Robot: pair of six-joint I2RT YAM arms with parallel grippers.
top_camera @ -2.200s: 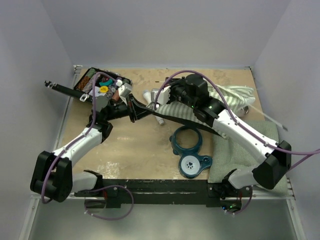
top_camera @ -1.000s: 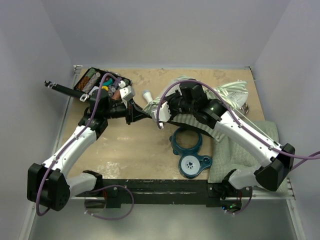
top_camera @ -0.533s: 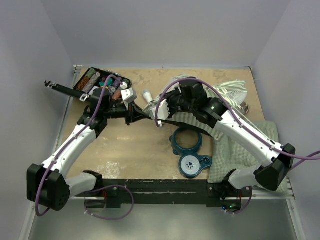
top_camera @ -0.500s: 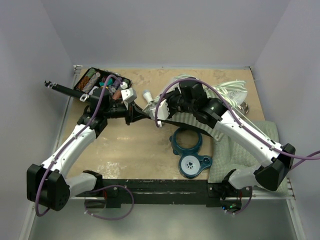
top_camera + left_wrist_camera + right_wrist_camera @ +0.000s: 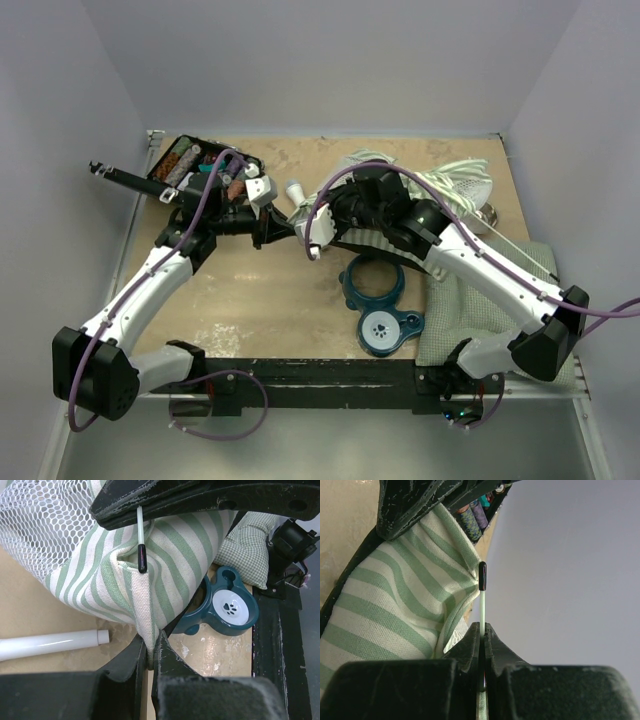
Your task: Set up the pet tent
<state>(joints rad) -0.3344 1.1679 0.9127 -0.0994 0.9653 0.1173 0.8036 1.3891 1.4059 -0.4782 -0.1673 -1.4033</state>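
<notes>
Left wrist camera shows my left gripper (image 5: 149, 647) clamped on a seam edge of the striped tent (image 5: 95, 595), which is bunched at the far middle of the table (image 5: 270, 300), just behind the teal bowl stand (image 5: 227, 607). On the other wrist camera, my right gripper (image 5: 481, 629) is pinched tight on a thin black-tipped pole (image 5: 482, 605) beside the fabric.

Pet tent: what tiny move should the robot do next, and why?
Probably the right end effector should nudge the tip of its thin pole into the fold of the pet tent beside it. The left end effector pinches the fabric's edge, and the tip sits outside.
</notes>
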